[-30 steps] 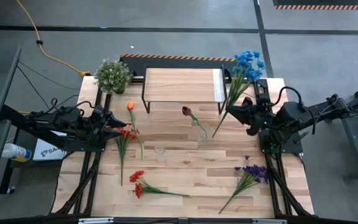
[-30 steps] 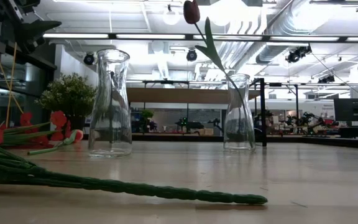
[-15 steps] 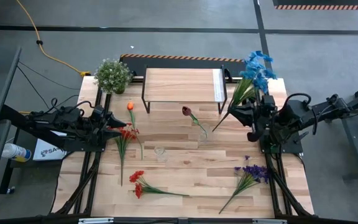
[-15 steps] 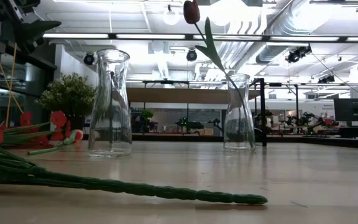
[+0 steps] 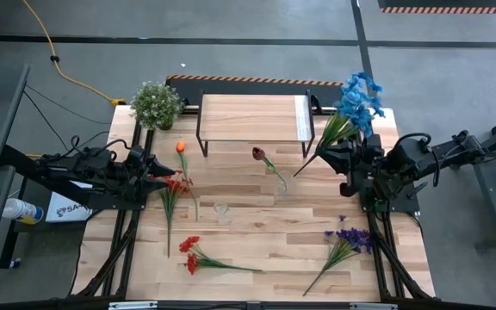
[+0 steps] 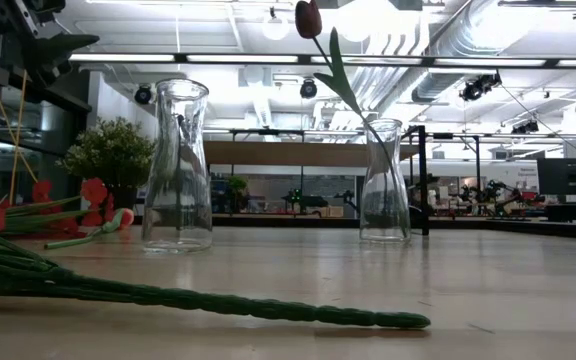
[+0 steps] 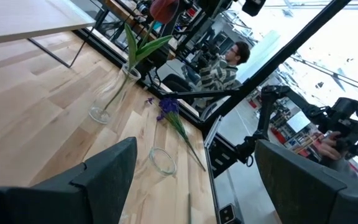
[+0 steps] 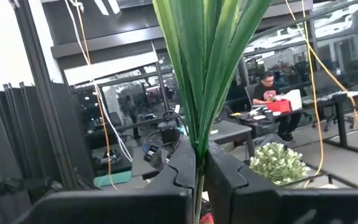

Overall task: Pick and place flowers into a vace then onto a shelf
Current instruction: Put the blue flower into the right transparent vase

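Right gripper (image 8: 199,177) clamped tight on the blue flower spray (image 5: 351,108), stem pinched between its fingers, blooms lifted above and beyond it. Farther off, the shelf (image 5: 252,118); the left gripper (image 5: 164,176) waits, fingers spread, over the red flowers (image 5: 176,185).

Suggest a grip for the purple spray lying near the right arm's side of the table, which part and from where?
Take the purple spray by its bare green stem, below the blooms, coming straight down from above. It lies flat on the table, stem running diagonally toward the front edge, with open wood on both sides. Turn the fingers across the stem. The right gripper is nearest but is shut on the blue flowers.
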Controlling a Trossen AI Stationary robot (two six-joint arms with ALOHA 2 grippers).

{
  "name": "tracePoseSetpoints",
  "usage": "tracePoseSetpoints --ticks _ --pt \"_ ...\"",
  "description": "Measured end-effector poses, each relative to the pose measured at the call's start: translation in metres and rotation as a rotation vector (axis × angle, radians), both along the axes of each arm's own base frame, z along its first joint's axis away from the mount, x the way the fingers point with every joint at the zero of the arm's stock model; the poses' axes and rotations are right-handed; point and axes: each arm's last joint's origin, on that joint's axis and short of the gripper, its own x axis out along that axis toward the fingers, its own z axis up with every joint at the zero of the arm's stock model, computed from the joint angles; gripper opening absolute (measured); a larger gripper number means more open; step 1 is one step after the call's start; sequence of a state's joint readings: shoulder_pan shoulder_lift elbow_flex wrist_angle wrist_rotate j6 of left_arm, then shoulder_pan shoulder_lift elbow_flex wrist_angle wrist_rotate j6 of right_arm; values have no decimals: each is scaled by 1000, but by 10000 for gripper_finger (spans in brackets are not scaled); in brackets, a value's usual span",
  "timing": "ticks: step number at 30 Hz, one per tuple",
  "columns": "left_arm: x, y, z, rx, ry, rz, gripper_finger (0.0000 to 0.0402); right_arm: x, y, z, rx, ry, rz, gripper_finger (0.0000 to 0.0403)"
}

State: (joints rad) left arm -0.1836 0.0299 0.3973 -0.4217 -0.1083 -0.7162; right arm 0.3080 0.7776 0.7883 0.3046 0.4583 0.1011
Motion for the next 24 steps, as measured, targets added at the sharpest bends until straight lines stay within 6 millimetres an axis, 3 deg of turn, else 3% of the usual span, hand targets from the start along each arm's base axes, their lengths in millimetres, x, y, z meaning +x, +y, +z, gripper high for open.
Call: tracePoseSetpoints --ticks 12,24 --pt "0 1 0 1 0 21 358 5 -2 -10 -56 115 -128 5" --pt "0 2 0 7 0 59 358 36 5 -33 -75 257 -248 5"
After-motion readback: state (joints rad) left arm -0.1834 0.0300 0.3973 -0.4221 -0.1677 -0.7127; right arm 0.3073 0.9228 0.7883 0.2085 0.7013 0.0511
